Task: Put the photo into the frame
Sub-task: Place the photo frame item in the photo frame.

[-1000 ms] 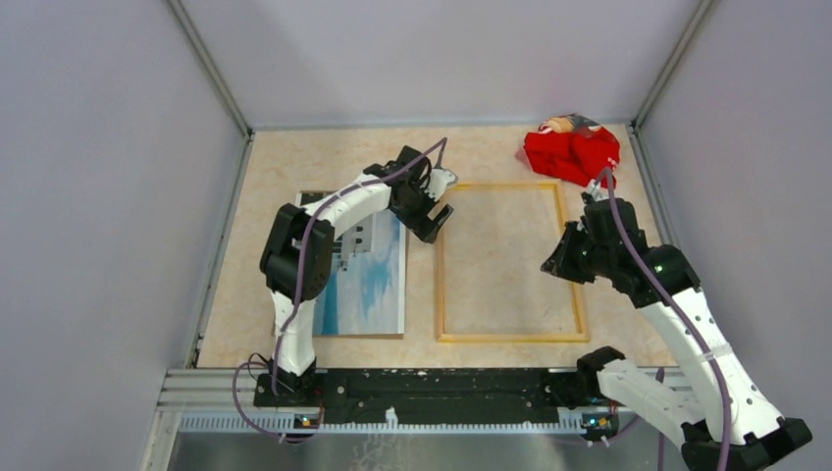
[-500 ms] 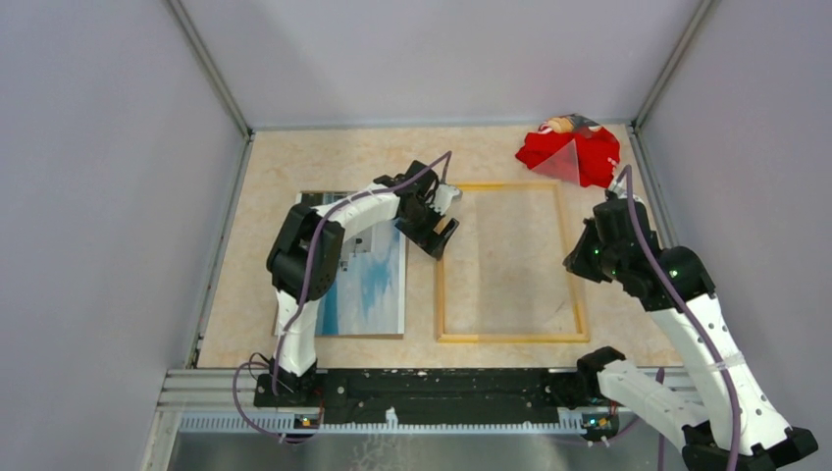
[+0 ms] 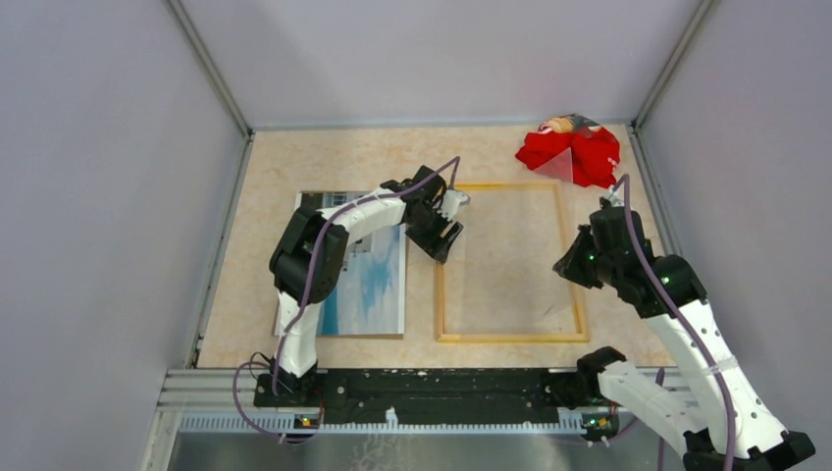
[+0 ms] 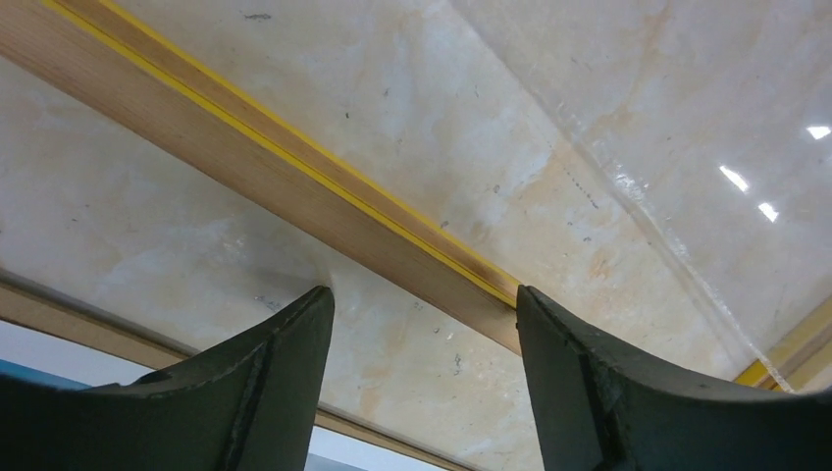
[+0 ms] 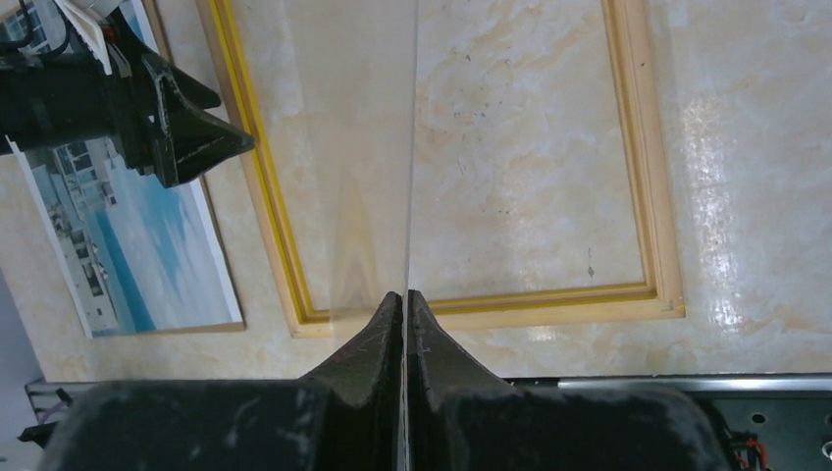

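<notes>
Over the left rail of the frame point(image 3: 510, 338), left jaws hang spread, probably to pin it; right jaws pinch what seems a clear pane point(image 4: 706, 118), tilted up for the photo point(image 3: 378, 285).

A frame point(image 3: 510, 338) flat on a marbled table point(image 3: 324, 162), photo point(image 3: 373, 285) face up just left of it, left gripper point(image 3: 446, 235) over the frame's left rail, right gripper point(image 3: 571, 265) above the right rail, faint clear sheet point(image 3: 562, 162) tilted over the frame, red cloth point(image 3: 589, 147) in the far right corner.
</notes>
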`<state>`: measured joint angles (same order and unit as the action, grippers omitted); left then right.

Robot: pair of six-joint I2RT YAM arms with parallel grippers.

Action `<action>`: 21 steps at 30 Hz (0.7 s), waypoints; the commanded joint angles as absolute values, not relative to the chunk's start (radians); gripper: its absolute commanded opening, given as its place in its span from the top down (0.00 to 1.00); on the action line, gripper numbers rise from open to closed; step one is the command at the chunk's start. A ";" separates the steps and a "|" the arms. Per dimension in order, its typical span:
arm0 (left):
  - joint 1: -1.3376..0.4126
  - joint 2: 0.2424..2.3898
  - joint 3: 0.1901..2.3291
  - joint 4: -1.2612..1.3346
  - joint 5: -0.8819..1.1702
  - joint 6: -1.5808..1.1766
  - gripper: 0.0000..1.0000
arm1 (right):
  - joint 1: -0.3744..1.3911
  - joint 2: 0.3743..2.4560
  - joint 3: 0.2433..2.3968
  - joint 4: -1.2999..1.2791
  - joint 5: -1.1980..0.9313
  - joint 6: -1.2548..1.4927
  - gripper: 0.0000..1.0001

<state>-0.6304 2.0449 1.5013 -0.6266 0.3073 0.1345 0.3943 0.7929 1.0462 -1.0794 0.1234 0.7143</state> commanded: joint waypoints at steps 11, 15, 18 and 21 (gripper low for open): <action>-0.637 2.048 1.382 -0.565 0.119 0.250 0.51 | 0.388 0.764 0.995 -0.978 0.010 0.759 1.00; -0.637 2.034 1.356 -0.551 0.084 0.288 0.52 | 0.387 0.719 0.919 -0.916 -0.037 0.806 1.00; -0.638 2.021 1.331 -0.535 0.047 0.314 0.52 | 0.388 0.709 0.869 -0.885 -0.054 0.829 1.00; -0.637 2.010 1.313 -0.533 0.033 0.313 0.52 | 0.387 0.712 0.841 -0.857 -0.066 0.843 1.00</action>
